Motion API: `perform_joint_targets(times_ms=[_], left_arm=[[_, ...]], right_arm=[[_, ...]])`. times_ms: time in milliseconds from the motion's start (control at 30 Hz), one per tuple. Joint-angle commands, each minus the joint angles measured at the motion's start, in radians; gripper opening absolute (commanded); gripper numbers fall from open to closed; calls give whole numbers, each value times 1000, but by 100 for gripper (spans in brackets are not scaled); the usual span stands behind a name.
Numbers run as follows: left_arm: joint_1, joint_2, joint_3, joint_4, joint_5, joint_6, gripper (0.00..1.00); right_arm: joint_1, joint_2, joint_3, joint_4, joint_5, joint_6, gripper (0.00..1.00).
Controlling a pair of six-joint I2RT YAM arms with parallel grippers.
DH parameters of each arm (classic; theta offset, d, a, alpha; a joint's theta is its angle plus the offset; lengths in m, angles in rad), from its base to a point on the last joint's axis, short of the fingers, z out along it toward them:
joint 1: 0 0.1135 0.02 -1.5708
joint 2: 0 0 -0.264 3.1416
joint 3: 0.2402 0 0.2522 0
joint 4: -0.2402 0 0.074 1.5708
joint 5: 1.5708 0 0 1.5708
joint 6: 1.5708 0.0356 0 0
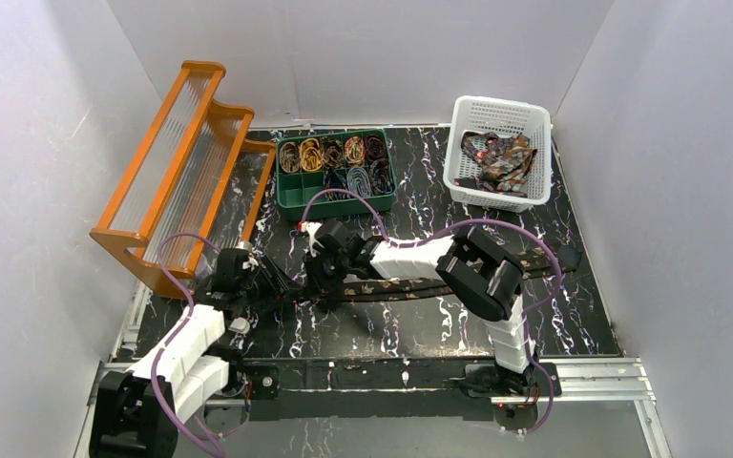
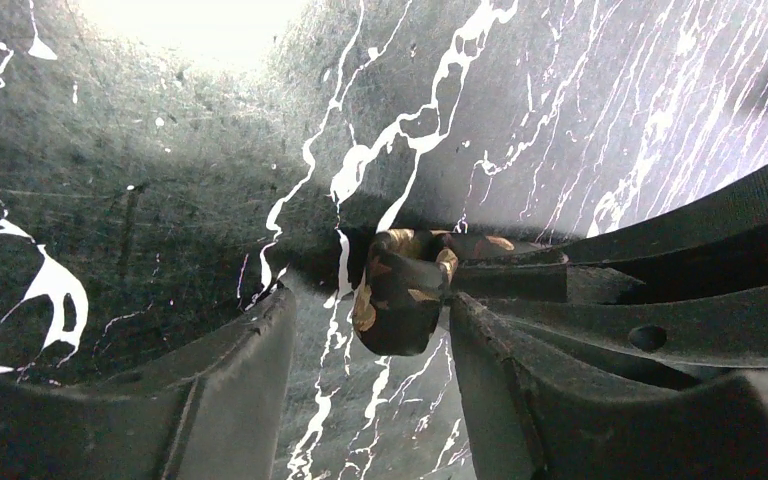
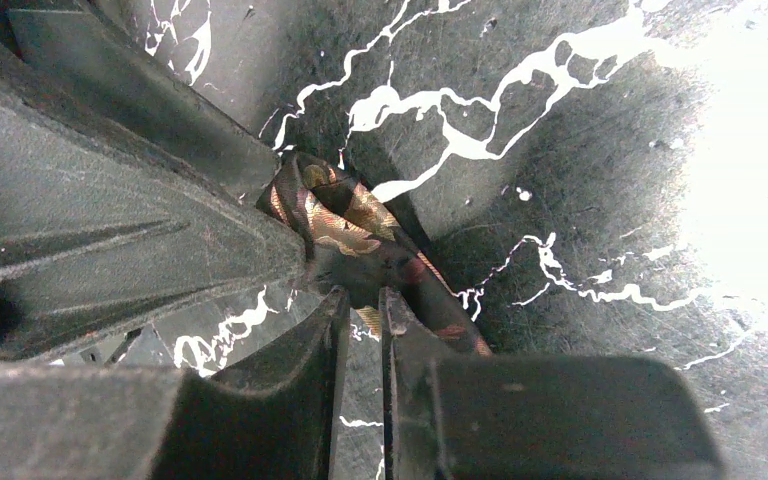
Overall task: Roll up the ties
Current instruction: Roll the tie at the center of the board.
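Nothing legible appears in any view: no text, label, brand, number or sign on the tie (image 1: 406, 289), the green tray (image 1: 307, 196), the white basket (image 1: 496, 110), the orange rack (image 1: 177, 162) or the marbled worktop (image 1: 420, 329).

Left arm (image 1: 186, 343): coming up from the near-left corner, forearm angled in towards the middle, wrist held low.
Left gripper (image 2: 370, 300): jaws apart, and look, one finger sits right beside the coiled end of the tie (image 2: 400, 300), the other stands clear of it.
Right arm (image 1: 492, 286): elbow folded high, white forearm stretched across to the left.
Right gripper (image 3: 362, 300): fingers nearly together, pinching the tie at their tips.
Both grippers: nose to nose, tips just beside each other.
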Motion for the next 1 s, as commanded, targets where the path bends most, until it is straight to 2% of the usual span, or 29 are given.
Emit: perform_joint_targets(times_ms=[0, 333, 500, 567, 733, 900, 933, 967], left_arm=[[2, 7, -43, 41, 17, -6, 53], [0, 20, -75, 146, 74, 25, 36], [0, 34, -80, 160, 73, 40, 23], [0, 39, -81, 181, 72, 45, 14], [-1, 49, -71, 188, 59, 62, 0], [-1, 54, -45, 175, 51, 76, 0], [-1, 58, -36, 172, 51, 79, 0], [-1, 62, -29, 171, 52, 83, 0]], right_arm=[[-16, 25, 15, -78, -24, -31, 26], [-33, 33, 38, -80, -75, -29, 27], [-40, 6, 67, -92, -91, -16, 33], [-43, -26, 79, -103, -80, -20, 38], [-50, -132, 60, -147, 28, -62, 51], [-54, -267, -21, -216, 307, -57, 68], [-56, -304, -63, -190, 345, -50, 76], [-56, -338, -111, -146, 379, -39, 93]])
